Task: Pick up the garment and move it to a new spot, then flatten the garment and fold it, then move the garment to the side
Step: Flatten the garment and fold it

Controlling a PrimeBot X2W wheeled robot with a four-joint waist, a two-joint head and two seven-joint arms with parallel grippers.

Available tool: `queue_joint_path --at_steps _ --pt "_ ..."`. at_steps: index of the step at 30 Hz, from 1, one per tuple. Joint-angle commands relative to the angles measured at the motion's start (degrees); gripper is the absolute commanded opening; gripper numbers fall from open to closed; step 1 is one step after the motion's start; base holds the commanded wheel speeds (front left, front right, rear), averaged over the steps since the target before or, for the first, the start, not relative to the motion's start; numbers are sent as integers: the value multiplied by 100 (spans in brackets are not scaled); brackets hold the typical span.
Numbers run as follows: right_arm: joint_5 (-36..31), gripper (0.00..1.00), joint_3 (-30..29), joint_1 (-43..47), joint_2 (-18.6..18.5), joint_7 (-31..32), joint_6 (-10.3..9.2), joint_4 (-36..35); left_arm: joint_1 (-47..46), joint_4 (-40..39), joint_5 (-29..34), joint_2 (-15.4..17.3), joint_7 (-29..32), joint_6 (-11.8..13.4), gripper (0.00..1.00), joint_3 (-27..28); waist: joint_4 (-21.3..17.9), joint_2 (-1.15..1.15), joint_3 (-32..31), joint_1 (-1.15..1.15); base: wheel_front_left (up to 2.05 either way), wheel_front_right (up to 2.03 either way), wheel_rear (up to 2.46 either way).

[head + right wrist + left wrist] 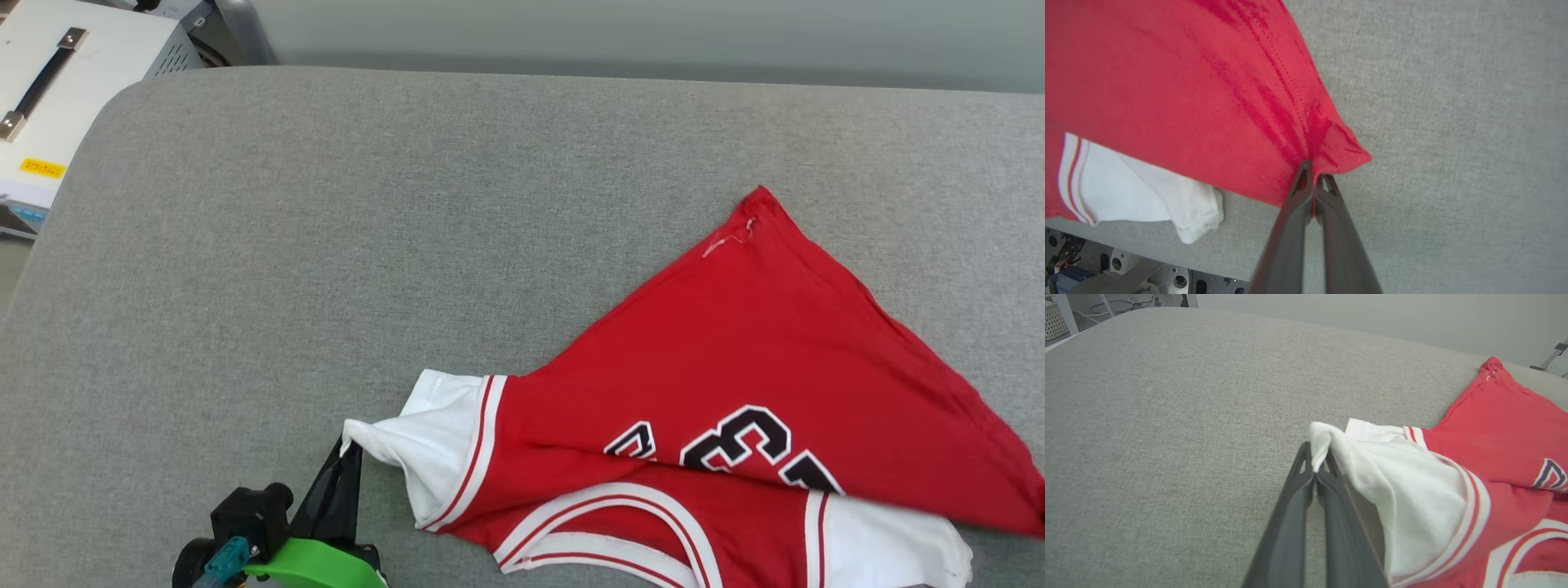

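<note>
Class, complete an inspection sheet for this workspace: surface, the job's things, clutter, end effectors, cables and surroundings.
Surface: grey fabric-covered table, rounded corners.
Job's things: garment, a red jersey with white sleeves, lying rumpled and doubled over on the table's right half; its black number is partly hidden.
Clutter: nothing seen.
End effectors: left end effector shut on the tip of a white sleeve; right end effector shut on a red corner of the garment.
Cables: loose cables on the floor beyond the table, in the left wrist view.
Surroundings: white case with a black handle beside the table's far left corner; pale wall behind.
</note>
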Motion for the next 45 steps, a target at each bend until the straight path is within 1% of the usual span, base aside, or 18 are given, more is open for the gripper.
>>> queue_joint_path --at_steps 1,4,8,9,10,12,16,20,22,24,27,29,33,36,38,40,45 --pt "-50 0 -65 281 170 61 -4 -38 85 -21 -62 54 16 37 0 17 -63 0 -54 0 0 0 0" --pt "-146 0 -153 785 517 178 -4 -39 86 -25 -62 83 21 49 0 13 -74 0 -46 0 0 0 0" --pt "-291 0 -365 1004 835 238 -4 -74 84 -18 -59 113 20 66 0 8 -114 0 -41 0 0 0 0" --pt "-348 47 -441 981 882 208 -4 -115 84 -17 -61 119 19 70 0 9 -132 0 -40 0 0 0 0" --pt "-442 100 -556 928 936 131 -4 -186 81 -17 -62 124 18 73 0 6 -147 0 -42 0 0 0 0" --pt "-570 100 -752 824 1035 7 -4 -352 70 -17 -63 135 21 72 0 -7 -156 0 -51 0 0 0 0" --pt "-800 100 -1199 511 1110 -260 -4 -867 45 -46 -56 148 12 77 0 -24 -141 0 -48 0 0 0 0" --pt "-947 100 -1565 -37 1100 -397 -4 -1466 -31 -90 -33 147 8 71 0 -73 -58 0 30 0 0 0 0" --pt "-987 100 -1606 -386 1097 -337 -4 -1747 -94 -114 -20 139 9 65 0 -106 -2 0 103 0 0 0 0" --pt "-1050 100 -1504 -820 1092 -209 -4 -1942 -170 -134 -1 128 7 58 0 -141 56 0 191 0 0 0 0" --pt "-1108 100 -1084 -1480 1030 129 -4 -2038 -306 -142 30 98 4 30 0 -215 174 0 328 0 0 0 0" --pt "-1118 100 -694 -1947 957 433 -4 -1925 -400 -139 51 79 -2 11 0 -260 253 0 415 0 0 0 0" --pt "-1060 100 280 -2834 796 1321 -4 -1332 -564 -108 97 46 -19 -32 0 -348 393 0 564 0 0 0 0" --pt "-1103 100 950 -3410 718 1808 -4 -864 -663 -83 121 11 -32 -55 0 -403 486 0 664 0 0 0 0" --pt "-1186 100 1355 -3779 700 1968 -4 -518 -725 -77 134 -23 -41 -62 0 -433 544 0 734 0 0 0 0" --pt "-1209 100 1658 -4097 761 2023 -4 -153 -782 -76 148 -59 -51 -68 0 -463 603 0 807 0 0 0 0" --pt "-1360 100 2285 -4704 901 1868 -4 760 -922 -56 179 -145 -71 -86 0 -519 732 0 1007 0 0 0 0"
